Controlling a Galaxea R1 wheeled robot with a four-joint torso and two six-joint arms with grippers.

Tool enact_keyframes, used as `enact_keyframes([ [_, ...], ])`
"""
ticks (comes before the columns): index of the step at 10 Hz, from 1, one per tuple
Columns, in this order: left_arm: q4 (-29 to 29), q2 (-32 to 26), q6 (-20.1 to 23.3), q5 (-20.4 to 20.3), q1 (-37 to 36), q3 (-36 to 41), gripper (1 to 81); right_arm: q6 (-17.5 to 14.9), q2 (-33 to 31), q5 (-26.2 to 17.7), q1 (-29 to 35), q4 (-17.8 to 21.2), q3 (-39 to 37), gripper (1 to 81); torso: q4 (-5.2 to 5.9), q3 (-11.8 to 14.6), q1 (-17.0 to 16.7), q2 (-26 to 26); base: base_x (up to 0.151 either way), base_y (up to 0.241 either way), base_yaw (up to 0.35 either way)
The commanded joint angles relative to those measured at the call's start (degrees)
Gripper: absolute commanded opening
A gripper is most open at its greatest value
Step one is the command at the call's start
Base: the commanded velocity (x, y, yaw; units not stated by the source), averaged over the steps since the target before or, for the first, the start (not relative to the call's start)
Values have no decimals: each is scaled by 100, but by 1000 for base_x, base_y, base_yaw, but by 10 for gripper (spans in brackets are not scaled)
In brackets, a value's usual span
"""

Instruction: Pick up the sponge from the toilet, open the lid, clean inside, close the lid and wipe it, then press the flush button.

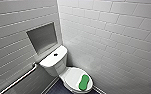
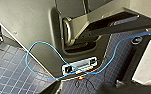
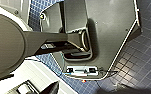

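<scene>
On the closed lid of the toilet, the green sponge is lying flat, toward the front rim. The flush button is sitting mid-tank. Both wrist views are facing down onto the robot's grey base and blue floor tiles. The left one is also showing a blue cable. Both arms' grips are open.

White tiled walls, blue floor
</scene>
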Motion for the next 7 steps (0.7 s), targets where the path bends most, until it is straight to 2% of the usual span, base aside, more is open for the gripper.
enact_keyframes([
  [1,-5,-81,-47,428,9,104,811,10,-418,-376,276,455,152,811,0,18,358,-553,0,0,0],
  [3,-40,-72,-73,419,-8,104,811,10,-436,-384,390,825,55,811,0,-153,569,-872,0,0,0],
  [7,-75,-72,-73,446,26,121,811,1,-541,-411,601,843,142,811,0,-221,1082,-1692,0,0,0],
])
